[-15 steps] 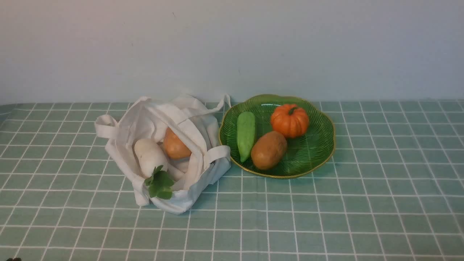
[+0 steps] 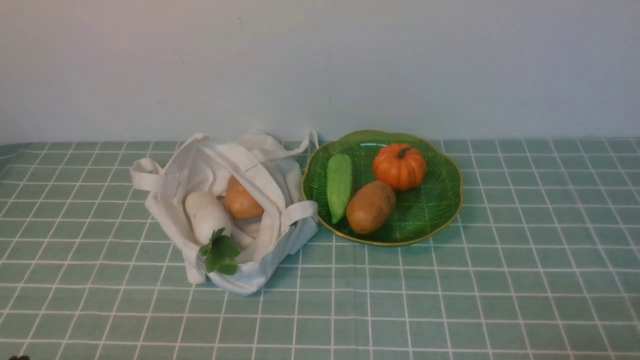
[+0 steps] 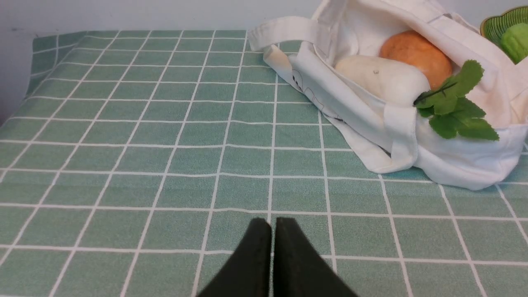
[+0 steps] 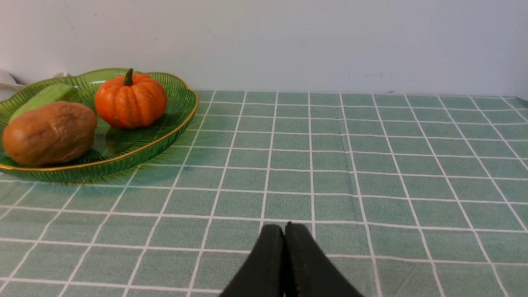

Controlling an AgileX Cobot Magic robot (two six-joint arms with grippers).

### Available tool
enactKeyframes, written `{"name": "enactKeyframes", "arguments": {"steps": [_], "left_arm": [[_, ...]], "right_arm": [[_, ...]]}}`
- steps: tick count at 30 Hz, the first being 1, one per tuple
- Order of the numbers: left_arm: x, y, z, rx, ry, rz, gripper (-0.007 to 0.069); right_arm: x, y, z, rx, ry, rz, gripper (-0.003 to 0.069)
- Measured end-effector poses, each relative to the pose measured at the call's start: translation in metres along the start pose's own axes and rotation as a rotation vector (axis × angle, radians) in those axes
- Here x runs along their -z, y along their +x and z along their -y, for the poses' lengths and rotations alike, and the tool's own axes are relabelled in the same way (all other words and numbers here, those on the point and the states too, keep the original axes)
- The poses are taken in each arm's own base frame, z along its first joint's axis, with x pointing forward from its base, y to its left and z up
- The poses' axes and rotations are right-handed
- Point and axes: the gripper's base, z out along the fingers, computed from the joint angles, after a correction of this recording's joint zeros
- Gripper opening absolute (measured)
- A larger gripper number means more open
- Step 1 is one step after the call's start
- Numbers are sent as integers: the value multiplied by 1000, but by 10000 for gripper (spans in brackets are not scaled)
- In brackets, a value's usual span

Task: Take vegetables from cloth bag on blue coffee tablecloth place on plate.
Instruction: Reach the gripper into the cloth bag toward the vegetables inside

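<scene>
The blue coffee tablecloth [image 2: 450,300], a pale teal cloth squared off by thin white lines, lies flat over the whole surface and runs back to a plain pale wall [image 2: 320,65] just behind the plate [image 2: 435,215]. The plate carries a ribbed orange pumpkin [image 2: 399,166] on its far side, a brown potato [image 2: 370,207] on its near side and a pale green gourd [image 2: 339,186] along its left part. Close against the plate's left rim (touching or only nearly so, the front view does not settle), the cloth bag [image 2: 165,175] slumps open. The white radish [image 2: 205,215] lies inside it, its leaves [image 2: 220,256] spilling over the bag's near lip, with a rounded orange-brown vegetable [image 2: 242,200] beside it on the plate's side. Open squares of cloth stretch right of the plate and across its near side. Well left of the plate, past the bag, the cloth's edge [image 3: 39,57] folds downward by the wall. The left gripper [image 3: 272,233] sits low over the cloth, well left of the plate, fingers pressed together on nothing. The right gripper [image 4: 284,235], near and right of the plate, is closed the same way, holding nothing.
</scene>
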Motion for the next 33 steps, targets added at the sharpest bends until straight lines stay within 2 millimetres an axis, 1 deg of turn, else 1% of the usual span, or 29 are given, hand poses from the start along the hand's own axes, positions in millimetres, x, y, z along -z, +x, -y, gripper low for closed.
{"name": "enactKeyframes", "arguments": {"steps": [25,27,28,29,30,32,33], "left_arm": [[0,0,0,4,1,0,-5],[0,0,2,99,25,0,-5],[0,0,5,208,52,-2,-5],[0,0,6,263,64,-4,-5],[1,-1,10,447,114,-16,-5],[2,-3,17,720,188,-38,-5],[2,-5,21,886,235,-51,-5]], "right_arm": [[0,0,0,0,0,0,-17],[0,0,0,0,0,0,-17],[0,0,0,0,0,0,-17],[0,0,0,0,0,0,-17],[0,0,0,0,0,0,-17],[0,0,0,0,0,0,-17],[0,0,0,0,0,0,-17]]}}
